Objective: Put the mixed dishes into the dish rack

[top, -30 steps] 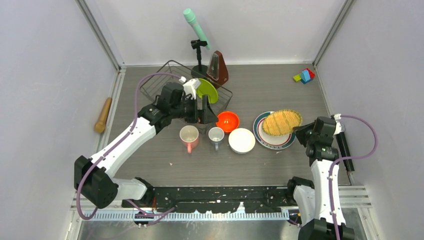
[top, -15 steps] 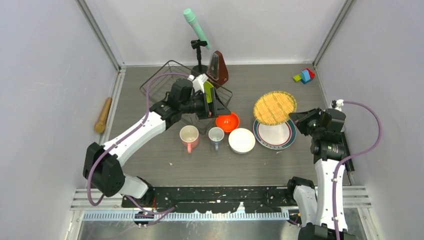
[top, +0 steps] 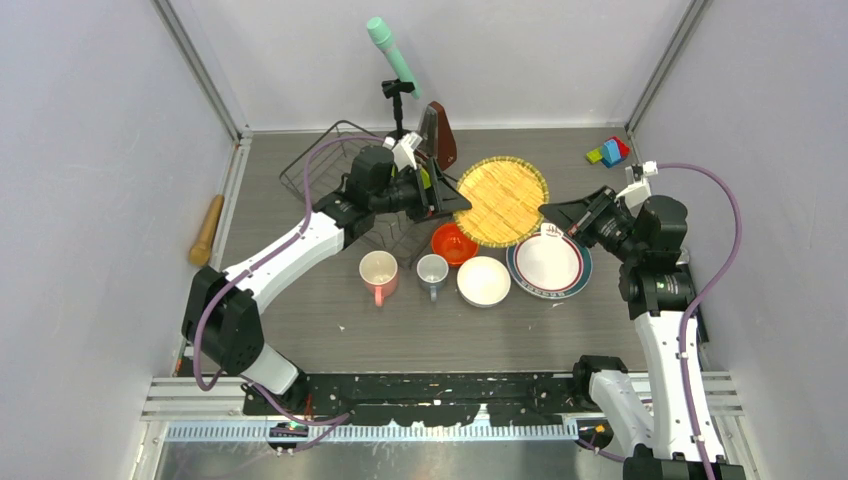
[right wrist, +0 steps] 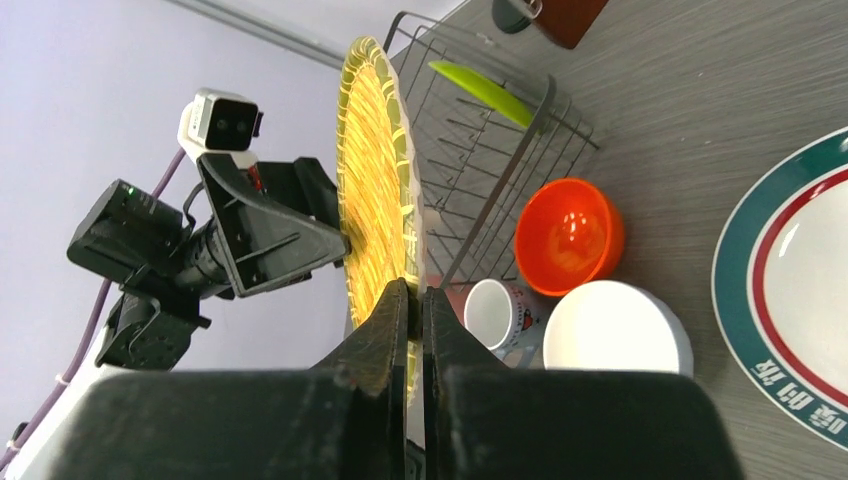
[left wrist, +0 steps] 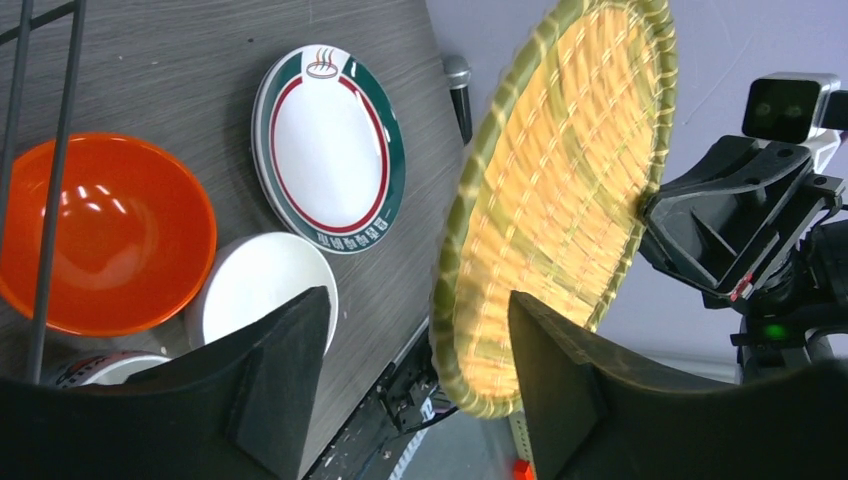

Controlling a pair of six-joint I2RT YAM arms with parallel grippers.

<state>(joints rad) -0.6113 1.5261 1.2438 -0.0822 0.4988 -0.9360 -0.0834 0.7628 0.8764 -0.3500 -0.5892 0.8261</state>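
Observation:
The tan woven plate (top: 503, 200) hangs roughly flat in the air between the arms. My right gripper (top: 556, 216) is shut on its right rim (right wrist: 375, 170). My left gripper (top: 455, 197) is open, and the plate's left rim (left wrist: 570, 170) sits between its fingers, close to the right one. Behind the left arm stands the dish rack (top: 320, 170) with the lime-green plate (right wrist: 480, 88) upright in it. On the table lie the orange-red bowl (top: 453, 243), white bowl (top: 483, 281), teal-rimmed plate (top: 548, 264), pink mug (top: 378, 272) and small grey-blue mug (top: 432, 270).
A microphone stand (top: 398, 90) and a brown metronome (top: 437, 135) stand just behind the rack. A wooden rolling pin (top: 206, 230) lies by the left wall. Coloured blocks (top: 608, 151) sit at the back right.
My right gripper lifted the tan plate off the teal-rimmed plate and carried it left and back. My left gripper swung right from the rack to the plate's rim, its jaws narrowing a little.

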